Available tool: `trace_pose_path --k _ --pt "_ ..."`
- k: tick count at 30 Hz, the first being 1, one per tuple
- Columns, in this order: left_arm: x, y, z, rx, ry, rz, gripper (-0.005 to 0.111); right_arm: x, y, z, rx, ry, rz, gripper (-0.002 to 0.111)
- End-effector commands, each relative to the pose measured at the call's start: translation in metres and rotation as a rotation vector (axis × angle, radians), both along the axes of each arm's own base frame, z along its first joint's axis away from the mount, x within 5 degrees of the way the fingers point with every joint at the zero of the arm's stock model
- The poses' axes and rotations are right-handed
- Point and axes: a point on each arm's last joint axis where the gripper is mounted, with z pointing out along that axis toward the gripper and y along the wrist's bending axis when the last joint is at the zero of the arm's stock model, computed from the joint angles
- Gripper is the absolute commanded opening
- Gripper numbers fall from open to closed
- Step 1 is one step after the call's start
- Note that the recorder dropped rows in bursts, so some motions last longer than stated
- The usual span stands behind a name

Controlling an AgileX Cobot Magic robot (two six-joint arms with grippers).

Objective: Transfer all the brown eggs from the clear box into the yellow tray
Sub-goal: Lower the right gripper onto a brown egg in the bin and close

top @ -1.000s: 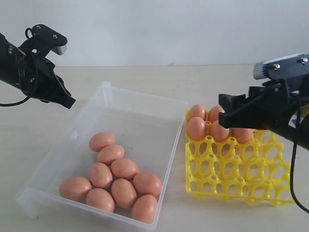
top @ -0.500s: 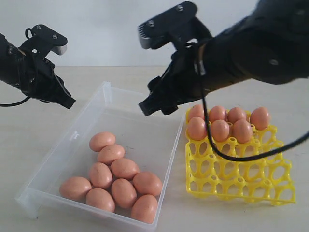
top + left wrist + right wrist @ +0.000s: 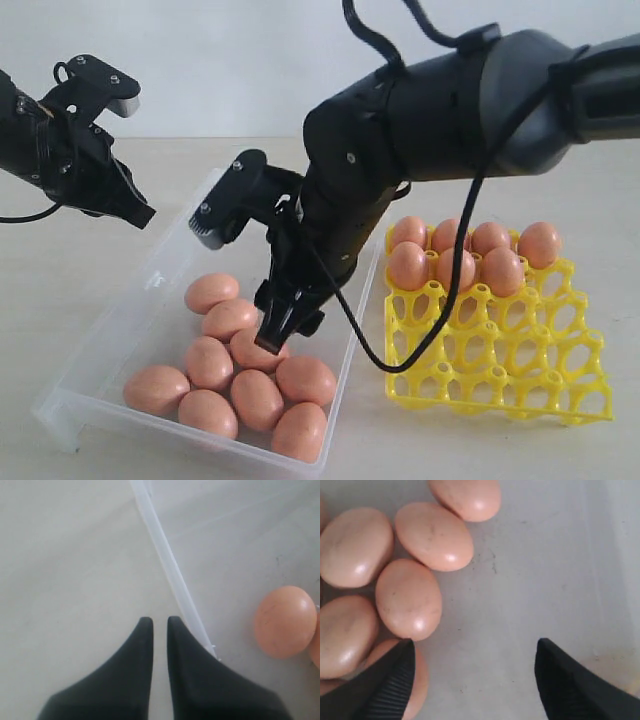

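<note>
the right arm is stretched across the middle and down into the box (image 3: 160, 275), which sits on the table (image 3: 60, 260) left of centre. the right gripper (image 3: 272, 345) hangs low over the pile of eggs (image 3: 208, 362) with its jaws wide apart and nothing between them. in the right wrist view the gripper (image 3: 475, 647) has bare box floor in the gap, 1 finger (image 3: 395, 680) lies over the edge of an egg, and the other finger is over bare floor. from the side its tips look right at the top of 1 egg in the middle of the pile, but i can't tell whether they touch it.

9 eggs lie loose in the near left part of the box, bunched together, most of them touching a neighbour. 7 more sit in the tray (image 3: 500, 408), which stands just right of the box: 4 fill the far row and 3 fill the next row from its left end. the rest of the cups are bare.

the left gripper (image 3: 145, 213) hovers above the table off the far left side of the box, pointing down. its jaws are closed with only a sliver between them, holding nothing. in the left wrist view, it (image 3: 160, 622) sits just outside the box wall (image 3: 170, 565), with 1 whole egg (image 3: 285, 621) and part of another in view inside.
</note>
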Motion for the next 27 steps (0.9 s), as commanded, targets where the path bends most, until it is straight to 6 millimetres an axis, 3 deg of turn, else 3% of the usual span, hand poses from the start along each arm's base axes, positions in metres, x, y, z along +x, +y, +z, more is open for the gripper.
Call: trace_pose_path --k 1,6,16,23,25,27 --pt "-0.001 0.0 0.002 -0.01 -0.002 0.006 0.008 -0.005 0.011 -0.01 0.013 0.02 0.14 0.062" --pt "-0.001 0.0 0.002 -0.01 -0.003 0.006 0.008 -0.011 0.026 -0.023 0.056 0.03 0.229 0.062" --pt "-0.001 0.0 0.002 -0.01 -0.006 0.007 0.008 0.0 0.035 -0.054 0.054 -0.034 0.261 0.062" --pt "-0.001 0.0 0.002 -0.01 -0.008 0.007 0.008 0.003 0.039 -0.061 0.045 -0.027 0.264 0.061" --pt "-0.001 0.0 0.002 -0.01 -0.008 0.007 0.008 0.003 0.039 -0.06 0.046 -0.029 0.263 0.053" --pt "-0.001 0.0 0.002 -0.01 -0.008 0.007 0.008 0.003 0.039 -0.06 0.046 -0.031 0.264 0.037"
